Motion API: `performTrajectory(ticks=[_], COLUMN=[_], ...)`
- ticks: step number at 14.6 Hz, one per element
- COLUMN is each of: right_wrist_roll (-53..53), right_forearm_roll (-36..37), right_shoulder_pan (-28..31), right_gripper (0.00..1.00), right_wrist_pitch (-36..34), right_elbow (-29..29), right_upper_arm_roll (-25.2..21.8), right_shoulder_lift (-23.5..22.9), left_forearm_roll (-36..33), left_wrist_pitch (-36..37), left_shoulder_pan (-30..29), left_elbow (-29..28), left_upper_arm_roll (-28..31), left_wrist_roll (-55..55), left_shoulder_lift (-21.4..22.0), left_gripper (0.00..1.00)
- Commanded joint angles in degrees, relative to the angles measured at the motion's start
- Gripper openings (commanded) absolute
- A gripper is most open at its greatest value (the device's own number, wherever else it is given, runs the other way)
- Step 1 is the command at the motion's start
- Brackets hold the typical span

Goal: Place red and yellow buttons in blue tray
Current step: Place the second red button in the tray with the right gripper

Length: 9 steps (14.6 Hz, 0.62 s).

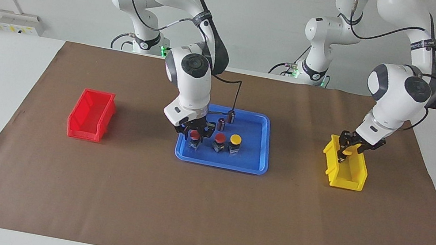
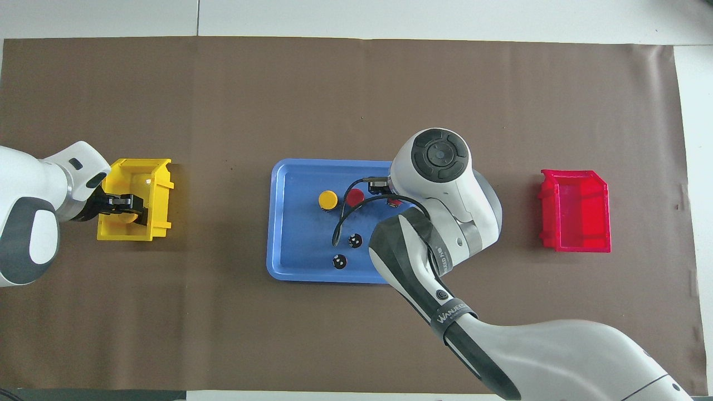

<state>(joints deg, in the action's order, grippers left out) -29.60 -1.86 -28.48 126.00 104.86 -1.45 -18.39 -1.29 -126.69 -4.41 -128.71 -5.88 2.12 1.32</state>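
Observation:
The blue tray [image 1: 255, 154] [image 2: 295, 245] lies mid-table. In it stand a yellow button [image 1: 235, 140] [image 2: 328, 199] and a red button [image 1: 220, 139] [image 2: 355, 197]. My right gripper [image 1: 195, 133] is low in the tray at the end toward the right arm's side, opening at a second red button [image 1: 195, 136]; the arm hides most of that button from overhead. My left gripper [image 1: 347, 151] [image 2: 125, 207] is down inside the yellow bin [image 1: 345, 174] [image 2: 159, 189], at a yellow button [image 2: 126, 218].
Two dark cylinders [image 1: 221, 123] [image 1: 231, 117] stand in the tray nearer to the robots than the buttons. A red bin [image 1: 89, 115] [image 2: 576, 211] stands toward the right arm's end. A brown mat [image 1: 202, 209] covers the table.

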Motion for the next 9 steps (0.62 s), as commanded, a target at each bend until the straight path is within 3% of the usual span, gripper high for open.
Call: performTrajectory(ticks=[1, 2, 3, 4, 5, 7, 9], right_wrist_roll=[-0.3, 0.4, 2.3, 5.3, 8.3, 14.6, 22.8], right_forearm_roll=[1.1, 1.1, 1.1, 1.1, 0.9, 0.8, 0.8], right_shoulder_pan=[6.6, 9.0, 12.0, 14.8, 17.1, 22.3, 28.4], right_gripper=[1.0, 1.0, 1.0, 1.0, 1.0, 1.0, 1.0], right_wrist_pitch=[-12.0, -18.0, -23.5, -28.6, -32.4, -37.8, -43.5], right_elbow=[-9.6, -14.3, -17.9, -20.2, -20.7, -20.6, -20.6], right_upper_arm_roll=[0.3, 0.2, 0.2, 0.3, 0.3, 0.2, 0.2], right_shoulder_lift=[2.6, 3.4, 4.1, 5.2, 7.6, 12.6, 15.4], left_forearm_roll=[0.6, 0.6, 0.6, 0.6, 0.6, 0.6, 0.3], left_wrist_pitch=[-4.1, -4.7, -5.1, -5.1, -5.1, -2.1, 7.0], left_shoulder_pan=[-0.3, -0.3, -0.3, -0.4, -0.5, -0.4, 0.2], left_elbow=[-3.1, -3.6, -4.0, -4.0, -3.4, 0.8, 10.7], left_upper_arm_roll=[-0.3, -0.3, -0.3, -0.3, -0.2, -0.2, -0.1], left_wrist_roll=[-0.6, -0.6, -0.7, 0.1, 0.0, -0.4, -1.0], left_shoulder_lift=[0.5, 0.5, 0.4, 0.3, -0.3, -1.4, -3.4], left_gripper=[0.66, 0.65, 0.45, 0.07, 0.01, 0.01, 0.01])
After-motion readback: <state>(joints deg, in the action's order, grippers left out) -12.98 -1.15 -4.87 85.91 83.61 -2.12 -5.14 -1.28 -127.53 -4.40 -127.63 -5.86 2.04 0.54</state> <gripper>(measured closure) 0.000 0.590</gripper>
